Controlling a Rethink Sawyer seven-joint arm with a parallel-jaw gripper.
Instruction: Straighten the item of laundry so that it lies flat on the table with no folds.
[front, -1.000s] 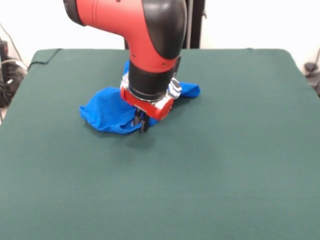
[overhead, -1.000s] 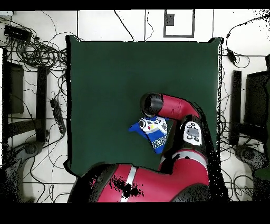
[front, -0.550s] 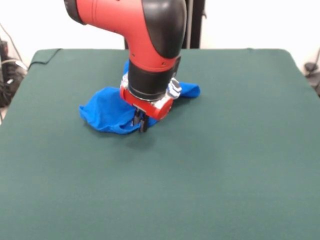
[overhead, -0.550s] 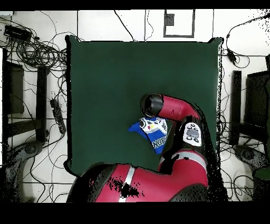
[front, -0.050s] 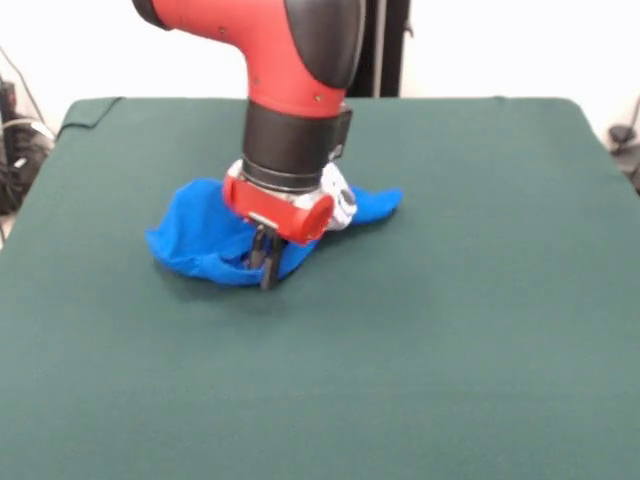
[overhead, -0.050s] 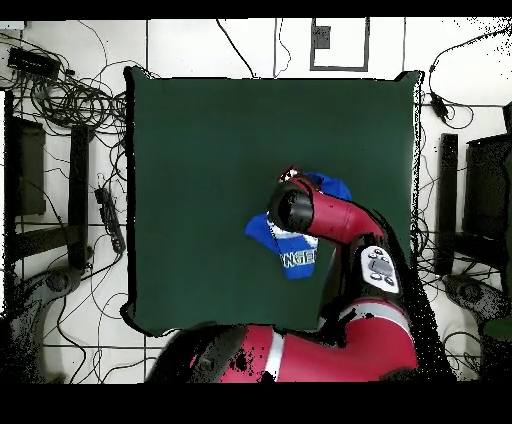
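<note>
The item of laundry (front, -0.050s: 195, 240), a bright blue T-shirt, lies bunched and creased on the green table (front, -0.050s: 450, 300), left of centre. My gripper (front, -0.050s: 265, 268) points down at the shirt's near edge, shut on a pinch of blue cloth, and the wrist hides the shirt's middle. A blue flap (front, -0.050s: 375, 203) sticks out to the right of the wrist. In the overhead view the item of laundry (overhead, -0.050s: 296, 256) shows white lettering beside the red arm (overhead, -0.050s: 330, 215), which covers the gripper. The table (overhead, -0.050s: 200, 150) reaches far beyond the shirt.
The cloth cover is turned up at the table corner (front, -0.050s: 90, 105). Tangled cables (overhead, -0.050s: 75, 100) and black stands (overhead, -0.050s: 445, 200) lie on the floor around the table. The arm's base (overhead, -0.050s: 330, 350) overhangs the table edge.
The gripper has moved toward the front camera and slightly left, dragging the shirt's edge with it. In the overhead view the shirt has shifted away from the robot's base.
</note>
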